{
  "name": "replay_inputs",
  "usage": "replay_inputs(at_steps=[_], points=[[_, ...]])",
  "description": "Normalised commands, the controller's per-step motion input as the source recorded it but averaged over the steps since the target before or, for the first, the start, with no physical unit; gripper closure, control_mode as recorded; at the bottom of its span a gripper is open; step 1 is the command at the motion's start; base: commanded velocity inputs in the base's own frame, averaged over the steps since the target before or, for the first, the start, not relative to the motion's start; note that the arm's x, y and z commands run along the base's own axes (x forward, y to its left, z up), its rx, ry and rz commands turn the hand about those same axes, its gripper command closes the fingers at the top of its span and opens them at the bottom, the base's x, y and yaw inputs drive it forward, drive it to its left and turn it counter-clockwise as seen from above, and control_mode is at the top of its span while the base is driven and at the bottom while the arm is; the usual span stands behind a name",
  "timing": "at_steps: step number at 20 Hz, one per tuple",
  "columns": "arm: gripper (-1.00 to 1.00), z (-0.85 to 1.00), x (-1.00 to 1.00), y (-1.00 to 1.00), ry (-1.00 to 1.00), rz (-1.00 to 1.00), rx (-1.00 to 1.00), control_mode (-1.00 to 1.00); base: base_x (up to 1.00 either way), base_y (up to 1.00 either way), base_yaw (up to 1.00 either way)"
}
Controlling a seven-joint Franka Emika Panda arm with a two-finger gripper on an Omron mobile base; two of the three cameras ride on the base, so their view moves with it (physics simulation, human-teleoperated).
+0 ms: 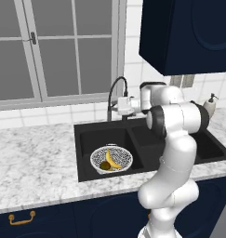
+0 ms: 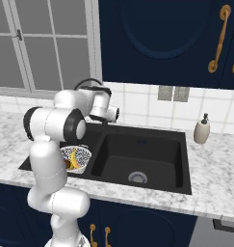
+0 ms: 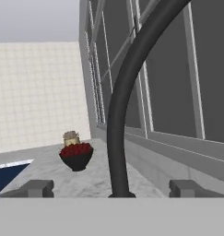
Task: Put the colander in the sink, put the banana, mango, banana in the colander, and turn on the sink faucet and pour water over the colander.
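Colander (image 1: 111, 159) sits in the left basin of the sink (image 1: 86, 135), and we see a banana (image 1: 112, 160) and the dark mango (image 1: 104, 165) inside it. Behind it, our gripper (image 3: 111, 188) is at the sink faucet (image 3: 127, 92), its fingers spread wide either side of the black neck without touching. Farther along the counter (image 3: 53, 161) stands a dark bowl of red fruit (image 3: 76, 156).

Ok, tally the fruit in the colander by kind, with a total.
In the colander, sitting in the left basin of the sink:
Banana: 1 told apart for certain; a second cannot be made out at this size
Mango: 1
Total: 2 pieces of fruit clearly visible
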Motion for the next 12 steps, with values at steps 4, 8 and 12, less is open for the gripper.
replay_inputs(at_steps=[4,8,12], points=[[-1.0,0.0,0.02,0.3,-0.06,-0.09,0.0,-1.0,0.0,0.0,0.0],[-1.0,0.06,-0.17,-0.18,-0.04,-0.05,0.03,-1.0,0.0,0.0,0.0],[-1.0,0.27,-0.45,-0.57,0.0,-0.08,0.13,-1.0,0.0,0.0,0.0]])
